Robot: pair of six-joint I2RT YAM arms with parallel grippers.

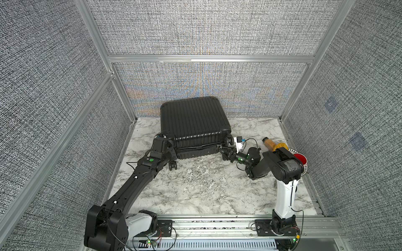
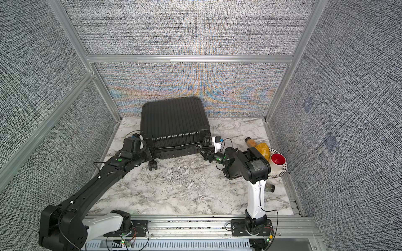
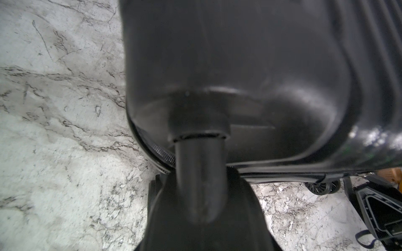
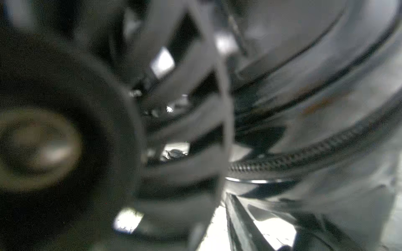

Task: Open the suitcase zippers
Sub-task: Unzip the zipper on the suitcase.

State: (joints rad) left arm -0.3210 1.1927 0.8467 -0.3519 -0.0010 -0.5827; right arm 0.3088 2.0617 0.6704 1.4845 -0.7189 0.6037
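The black ribbed suitcase (image 1: pixel 193 121) (image 2: pixel 174 121) lies flat at the back of the marble table, wheels facing the front. Its zipper track (image 1: pixel 200 147) runs along the front seam, which gapes a little. My left gripper (image 1: pixel 168 144) is at the front left corner, closed round the upper shell's wheel stem (image 3: pixel 199 173). My right gripper (image 1: pixel 224 152) is at the front right corner beside the silvery pull tabs (image 2: pixel 198 146). Its jaws stand apart, with bare table showing between them. The right wrist view is blurred; it shows a suitcase wheel (image 4: pixel 189 121) and the zipper track (image 4: pixel 293 159).
A lower wheel (image 1: pixel 173 166) sticks out under my left wrist and another wheel (image 1: pixel 228 140) is by my right gripper. At the right edge lie a bottle (image 1: pixel 269 144), a yellow object (image 1: pixel 281 145) and a red-lined cup (image 2: pixel 277 160) on a white plate (image 2: pixel 280 171). Grey walls enclose the table.
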